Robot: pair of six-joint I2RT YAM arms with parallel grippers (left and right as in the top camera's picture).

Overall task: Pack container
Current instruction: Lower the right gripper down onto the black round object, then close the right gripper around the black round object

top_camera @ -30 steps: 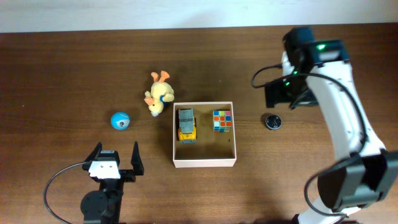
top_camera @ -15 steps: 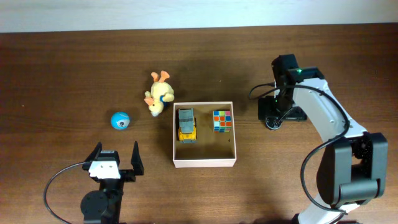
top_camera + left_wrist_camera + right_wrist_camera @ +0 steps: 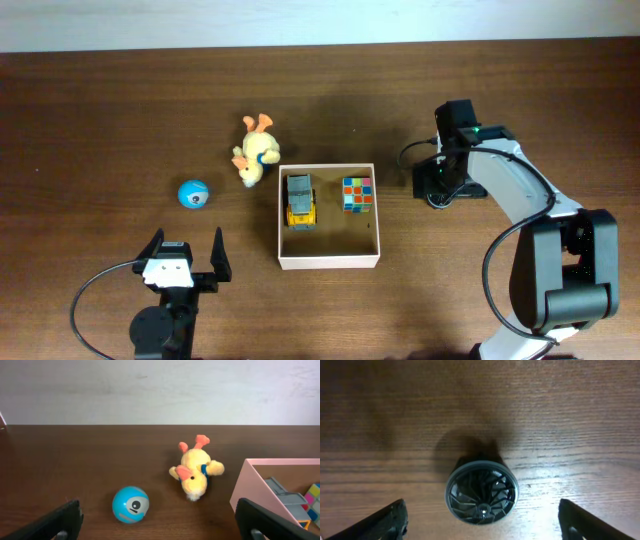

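Only the right wrist view shows spokes inside the black wheel (image 3: 481, 491).

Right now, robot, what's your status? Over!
Left gripper open, empty. Right gripper open above the black wheel. Container holds truck and cube; duck, ball outside. Nothing blocking.

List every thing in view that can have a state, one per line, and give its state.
container: open-topped, holding two toys.
toy truck: inside the container.
colour cube: inside the container.
plush duck: outside, lying on the table.
blue ball: outside, on the table.
black wheel: on the table, between the right claw's fingers, untouched.
left claw: open, empty.
right claw: open, over the black wheel.
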